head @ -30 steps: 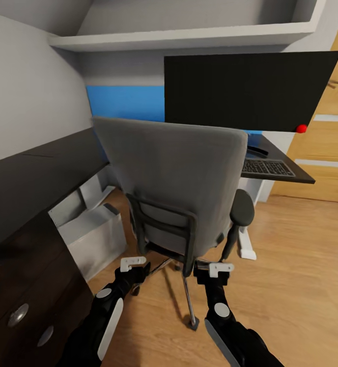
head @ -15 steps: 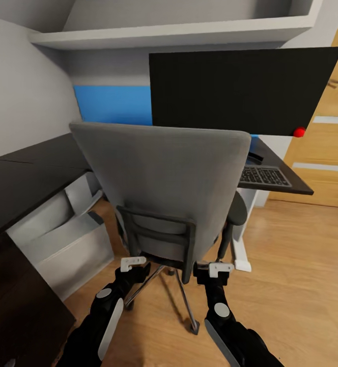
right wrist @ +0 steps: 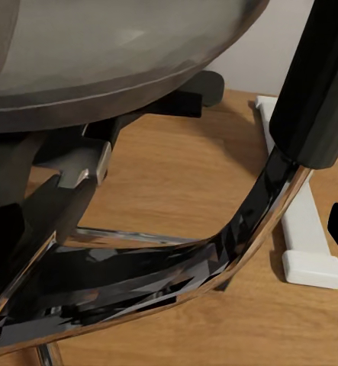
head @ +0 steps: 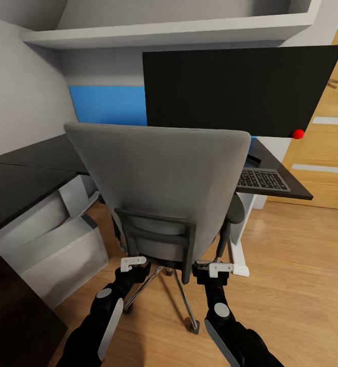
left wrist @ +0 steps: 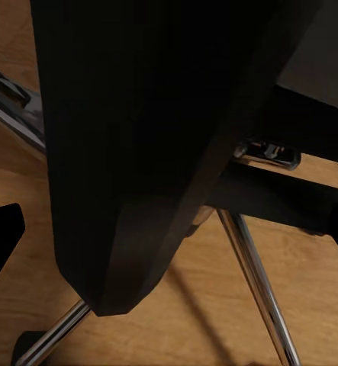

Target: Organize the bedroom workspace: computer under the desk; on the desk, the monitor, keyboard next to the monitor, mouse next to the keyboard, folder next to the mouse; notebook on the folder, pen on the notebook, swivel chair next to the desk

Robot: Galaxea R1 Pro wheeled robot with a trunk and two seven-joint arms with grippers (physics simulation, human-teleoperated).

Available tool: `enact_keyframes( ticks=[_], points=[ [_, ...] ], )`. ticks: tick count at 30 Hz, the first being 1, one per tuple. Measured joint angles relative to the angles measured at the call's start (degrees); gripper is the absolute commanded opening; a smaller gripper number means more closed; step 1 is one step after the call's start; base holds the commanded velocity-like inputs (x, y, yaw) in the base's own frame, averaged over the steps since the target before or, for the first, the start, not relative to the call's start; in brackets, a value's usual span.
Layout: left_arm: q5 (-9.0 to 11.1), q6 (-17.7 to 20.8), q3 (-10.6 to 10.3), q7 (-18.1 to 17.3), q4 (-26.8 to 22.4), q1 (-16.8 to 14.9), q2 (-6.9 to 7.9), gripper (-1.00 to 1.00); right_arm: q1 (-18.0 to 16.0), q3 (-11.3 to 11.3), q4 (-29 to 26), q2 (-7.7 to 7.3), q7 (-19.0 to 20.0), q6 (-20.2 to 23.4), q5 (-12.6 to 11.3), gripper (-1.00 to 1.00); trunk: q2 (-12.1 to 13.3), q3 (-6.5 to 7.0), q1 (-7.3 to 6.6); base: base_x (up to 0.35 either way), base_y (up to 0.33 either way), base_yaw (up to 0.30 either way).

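The swivel chair (head: pixel 164 188) stands in the middle of the head view with its grey back turned to the robot, inside the corner of the black L-shaped tabletop (head: pixel 31 168). Its chrome star base (head: pixel 181 295) rests on the wooden floor (head: pixel 291 265), and the right armrest (head: pixel 235 211) is close under the edge of the tabletop.

The monitor (head: pixel 240 89) stands on the tabletop behind the chair, and a red dot (head: pixel 298 134) sits at its lower right corner. The keyboard (head: pixel 263 179) lies flat on the tabletop just below the monitor, and the chair back hides its left part. The computer (head: pixel 62 255), a light grey box, stands on the floor under the left wing of the tabletop.

The left pincer (head: pixel 134 263) and the right pincer (head: pixel 220 268) are both low behind the chair, near the bottom of the black back frame (head: pixel 159 237). I cannot tell if either pincer is released or clenched, because the fingers are not clear. In the left wrist view the dark frame (left wrist: pixel 138 152) is very near the camera. In the right wrist view a chrome arm support (right wrist: pixel 214 252) curves under the seat (right wrist: pixel 100 53), and a white leg foot (right wrist: pixel 302 229) lies on the floor.
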Motion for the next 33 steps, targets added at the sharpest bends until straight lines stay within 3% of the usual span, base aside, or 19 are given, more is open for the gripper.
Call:
enact_keyframes(
  ticks=[12,33],
  points=[
    [-0.01,0.00,0.00,0.00,0.00,0.00,0.00,1.00,0.00,0.01,0.00,0.00,0.00,-0.01,0.00,1.00,0.00,0.00,0.00,0.004,0.000,0.000],
    [-0.07,-0.01,0.02,0.00,0.00,0.00,0.00,1.00,0.00,0.09,-0.01,0.00,0.00,-0.01,0.00,1.00,0.00,0.00,-0.03,0.116,-0.014,0.000]
  ],
)
